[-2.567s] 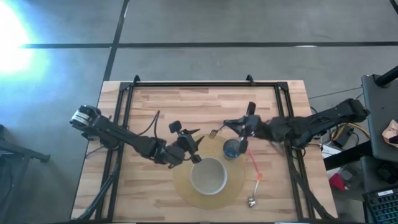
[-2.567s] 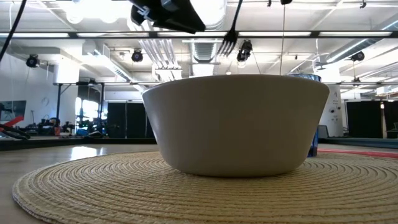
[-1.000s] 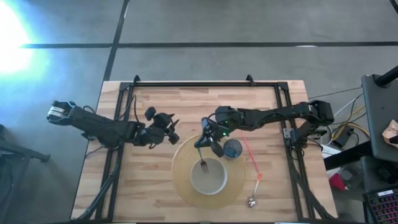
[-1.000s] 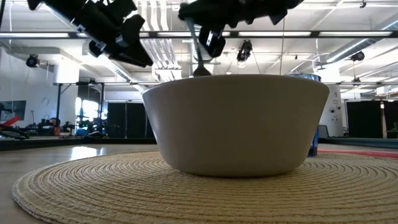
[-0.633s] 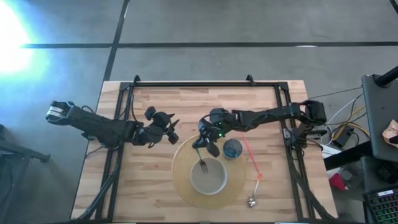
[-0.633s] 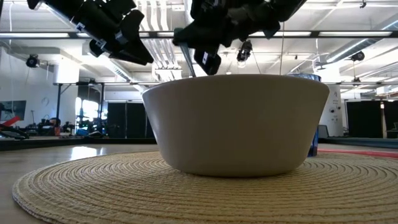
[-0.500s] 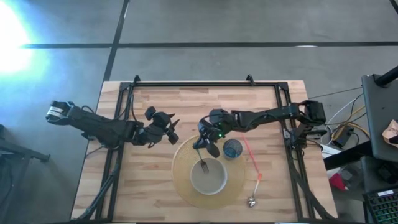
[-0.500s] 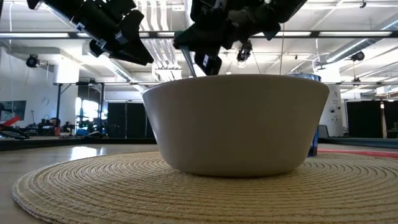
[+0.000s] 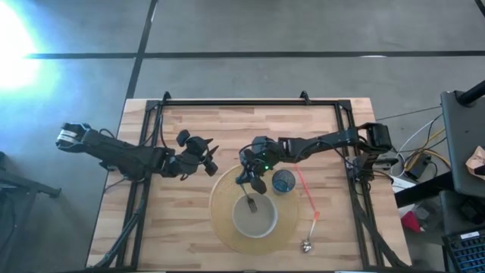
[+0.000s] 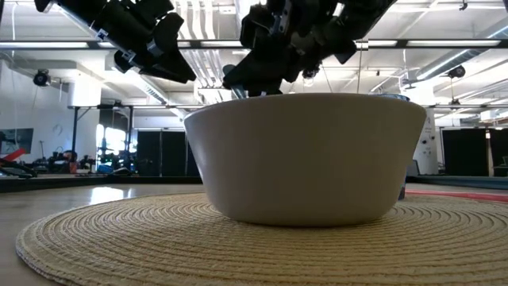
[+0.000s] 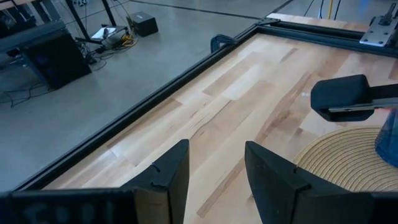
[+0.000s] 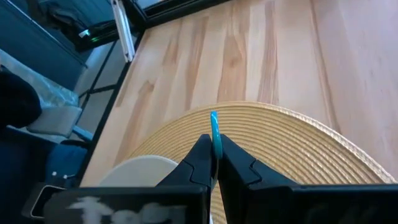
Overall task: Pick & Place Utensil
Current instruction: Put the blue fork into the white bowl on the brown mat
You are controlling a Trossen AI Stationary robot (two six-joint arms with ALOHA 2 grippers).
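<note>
A fork (image 9: 251, 200) slants down into a white bowl (image 9: 261, 224) that stands on a round woven placemat (image 9: 220, 220). My right gripper (image 9: 248, 180) is shut on the fork over the bowl's far left rim. In the right wrist view a thin teal end (image 12: 214, 132) sticks out past my shut right gripper (image 12: 214, 155). In the low view my right gripper (image 10: 258, 79) sits just above the bowl's rim (image 10: 305, 99), which hides the fork. My left gripper (image 9: 206, 161) is open and empty, left of the placemat, and it shows open in the left wrist view (image 11: 214, 180). My right gripper pinches the fork's handle (image 12: 214, 138) between its two fingers, with the handle's teal end reaching out past the fingertips. The fingers come from above, slanting down toward the bowl. The fork hangs tilted with its tines (image 9: 253, 205) inside the bowl; I cannot tell whether they touch it.
A blue cup (image 9: 283, 180) stands at the placemat's far right edge, close beside my right gripper. A thin red utensil (image 9: 307, 196) lies right of the placemat, and a small metal piece (image 9: 307, 245) lies near the front edge. A black frame (image 9: 151, 136) runs along the table's sides.
My right gripper has come down and a little toward the table's left, over the bowl's far rim, still shut on the fork. The fork has sunk into the bowl, and in the low view it has dropped behind the rim.
</note>
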